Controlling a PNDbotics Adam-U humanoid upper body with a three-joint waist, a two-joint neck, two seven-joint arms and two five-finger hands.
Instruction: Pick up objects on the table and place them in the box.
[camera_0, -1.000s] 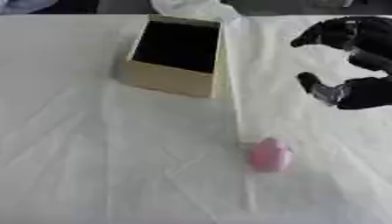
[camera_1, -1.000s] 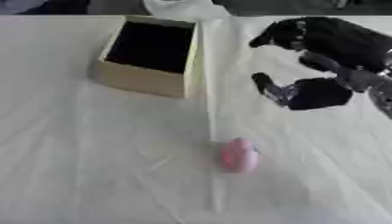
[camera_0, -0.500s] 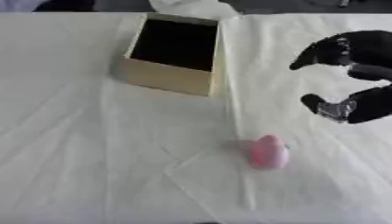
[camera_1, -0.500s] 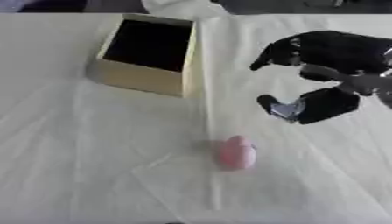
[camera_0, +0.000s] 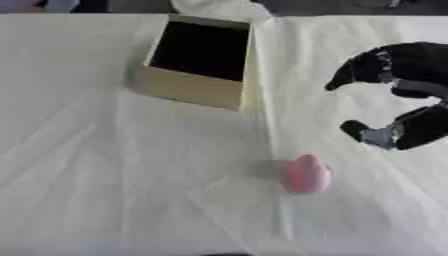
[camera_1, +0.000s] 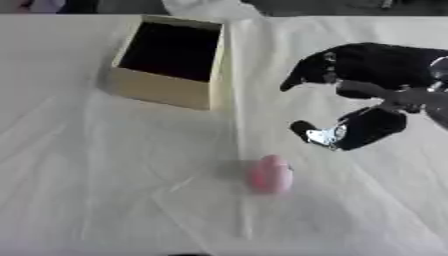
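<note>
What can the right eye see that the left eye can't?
Only the right eye view shows more of the right hand, with some arm behind it up to a silver joint at the picture's edge. Only the left eye view shows more white cloth to the left of the box, and there the hand is cut off by the right edge. Both show the open box with its dark inside, the pink object lying on the white tablecloth, and the hand spread open above the cloth, holding nothing.
</note>
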